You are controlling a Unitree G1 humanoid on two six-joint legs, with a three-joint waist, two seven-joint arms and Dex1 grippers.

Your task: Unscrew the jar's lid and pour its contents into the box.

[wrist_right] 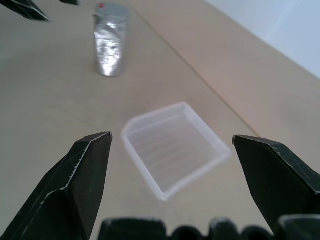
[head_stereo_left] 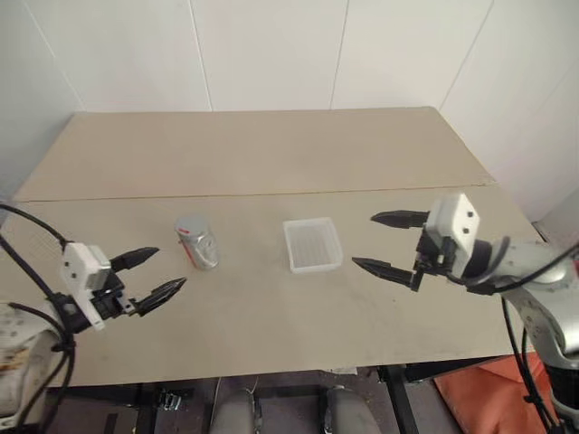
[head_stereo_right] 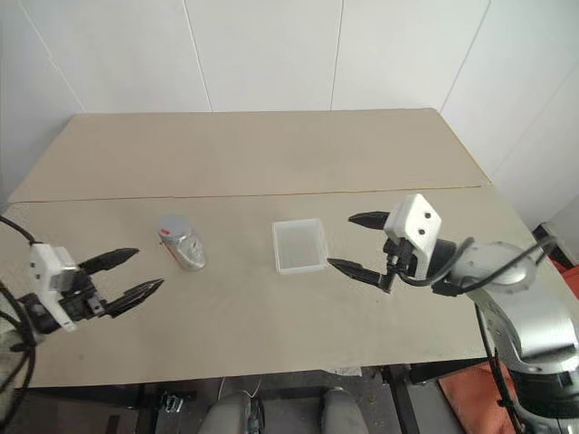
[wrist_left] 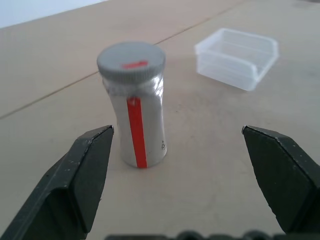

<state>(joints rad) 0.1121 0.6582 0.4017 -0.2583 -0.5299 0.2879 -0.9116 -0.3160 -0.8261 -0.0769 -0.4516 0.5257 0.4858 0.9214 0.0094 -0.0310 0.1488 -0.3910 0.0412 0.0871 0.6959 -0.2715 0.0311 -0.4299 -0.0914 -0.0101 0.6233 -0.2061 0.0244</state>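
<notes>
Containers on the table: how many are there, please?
2. The jar stands upright with its lid on, nearer the left gripper. The box lies beside it, apart from it, nearer the right gripper.

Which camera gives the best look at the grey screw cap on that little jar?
The left wrist view: the round grey screw cap with its red mark is close and sharp. In both eye views it is a small grey disc; in the right wrist view it is distant and blurred.
</notes>
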